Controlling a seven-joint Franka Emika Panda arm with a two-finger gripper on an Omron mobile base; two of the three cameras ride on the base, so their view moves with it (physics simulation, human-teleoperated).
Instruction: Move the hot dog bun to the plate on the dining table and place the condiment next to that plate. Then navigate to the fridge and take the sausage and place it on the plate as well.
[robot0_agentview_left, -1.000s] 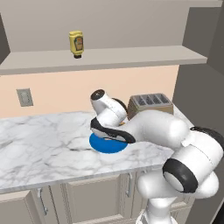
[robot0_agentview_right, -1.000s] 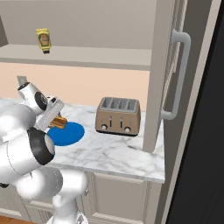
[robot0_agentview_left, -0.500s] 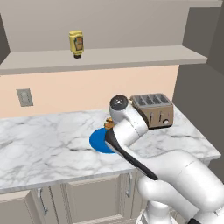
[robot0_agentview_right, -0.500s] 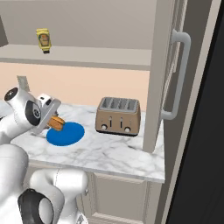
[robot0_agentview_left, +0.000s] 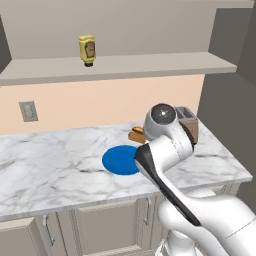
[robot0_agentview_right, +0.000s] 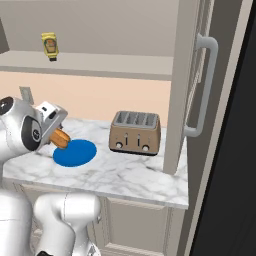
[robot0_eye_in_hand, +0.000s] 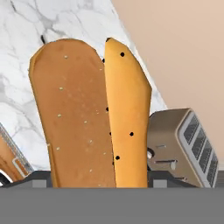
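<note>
My gripper is shut on the hot dog bun, a tan split bun held in the air just above the far edge of a bright-blue plate. In the hand view the bun stands upright between my fingertips, its slit facing the camera. From the left base view the bun peeks out behind my arm. The yellow condiment bottle stands on the wall shelf; the right base view also shows the condiment. The rimmed plate, the dining table and the sausage are out of view.
A brown toaster stands on the marble wall counter, right of the blue plate. A tall grey panel with a long handle rises at the counter's right end, and a black front, perhaps the fridge, stands beyond it.
The arm has swung round and its elbow now sits in front. The bun has come up off the blue plate and moved toward the toaster, still gripped.
</note>
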